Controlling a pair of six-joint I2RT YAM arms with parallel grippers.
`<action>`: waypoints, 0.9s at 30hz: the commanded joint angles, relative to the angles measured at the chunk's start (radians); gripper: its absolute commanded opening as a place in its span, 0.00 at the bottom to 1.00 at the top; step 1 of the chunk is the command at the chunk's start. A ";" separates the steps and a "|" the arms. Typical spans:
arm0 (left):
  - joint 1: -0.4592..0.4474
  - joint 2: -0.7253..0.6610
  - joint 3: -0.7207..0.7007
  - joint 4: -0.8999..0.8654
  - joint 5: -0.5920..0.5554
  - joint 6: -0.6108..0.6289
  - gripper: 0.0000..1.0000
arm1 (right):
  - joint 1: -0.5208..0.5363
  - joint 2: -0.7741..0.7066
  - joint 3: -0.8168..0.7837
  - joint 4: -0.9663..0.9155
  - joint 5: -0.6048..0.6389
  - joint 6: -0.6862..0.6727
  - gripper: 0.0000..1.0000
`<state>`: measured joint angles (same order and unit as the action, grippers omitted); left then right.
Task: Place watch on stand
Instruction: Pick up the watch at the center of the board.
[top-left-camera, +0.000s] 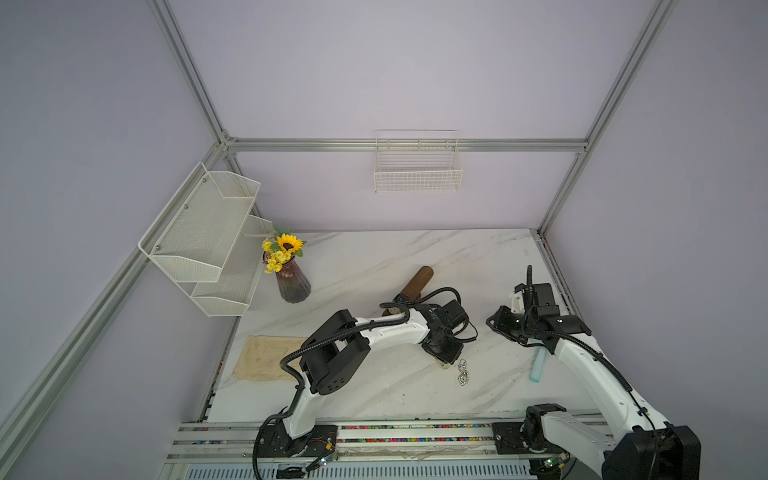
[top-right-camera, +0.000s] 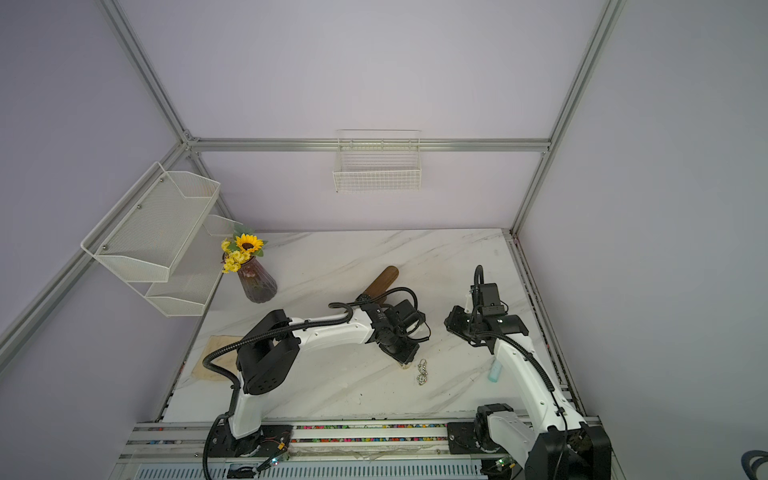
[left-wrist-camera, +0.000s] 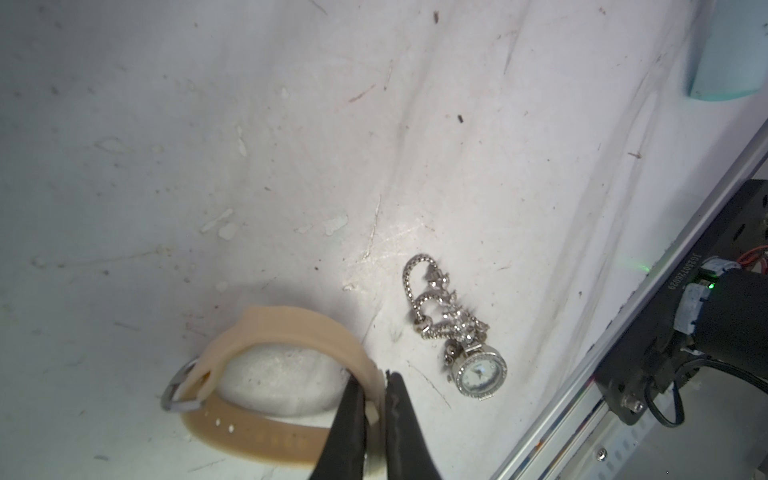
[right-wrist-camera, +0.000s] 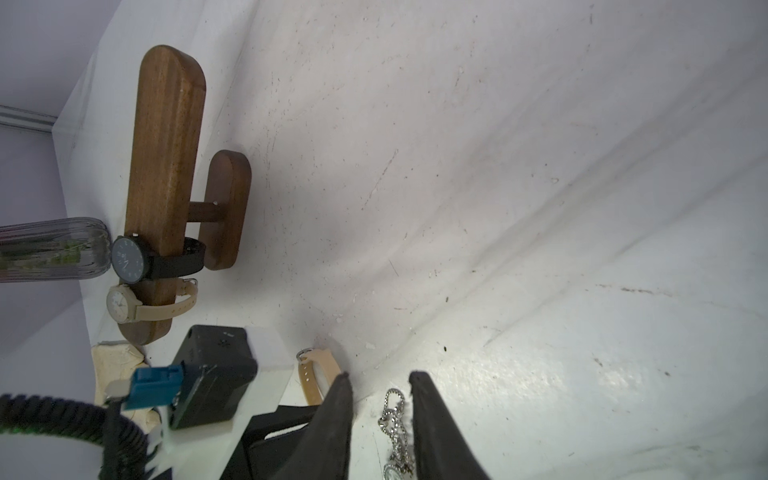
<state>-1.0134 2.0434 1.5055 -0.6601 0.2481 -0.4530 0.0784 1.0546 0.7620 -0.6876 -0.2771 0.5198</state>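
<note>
Below, scuffed marble tabletop (top-left-camera: 415, 257), lilac walls (top-left-camera: 374, 62); left tool (left-wrist-camera: 376, 376) pinching beige watch (left-wrist-camera: 291, 322); right tool (right-wrist-camera: 380, 374) parted.

Sunflower vase (top-left-camera: 293, 284), beige cloth (top-left-camera: 262, 357), wire basket (top-left-camera: 417, 180)

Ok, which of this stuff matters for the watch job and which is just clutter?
Job: tan watch, pinched by left gripper; stand; silver watch, possibly next.
Clutter: vase, cloth, teal tube, wall basket, shelf.
</note>
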 joint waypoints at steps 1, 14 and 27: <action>0.027 -0.068 0.043 0.019 0.062 -0.011 0.06 | -0.006 -0.015 -0.019 0.043 -0.033 0.017 0.29; 0.271 -0.284 0.056 0.135 0.265 -0.058 0.08 | -0.008 -0.226 -0.218 0.587 -0.493 0.202 0.38; 0.310 -0.357 0.009 0.423 0.468 -0.257 0.10 | 0.001 -0.067 -0.213 1.097 -0.698 0.388 0.48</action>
<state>-0.7029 1.7332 1.5314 -0.3580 0.6392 -0.6380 0.0742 0.9714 0.5209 0.2371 -0.9157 0.8566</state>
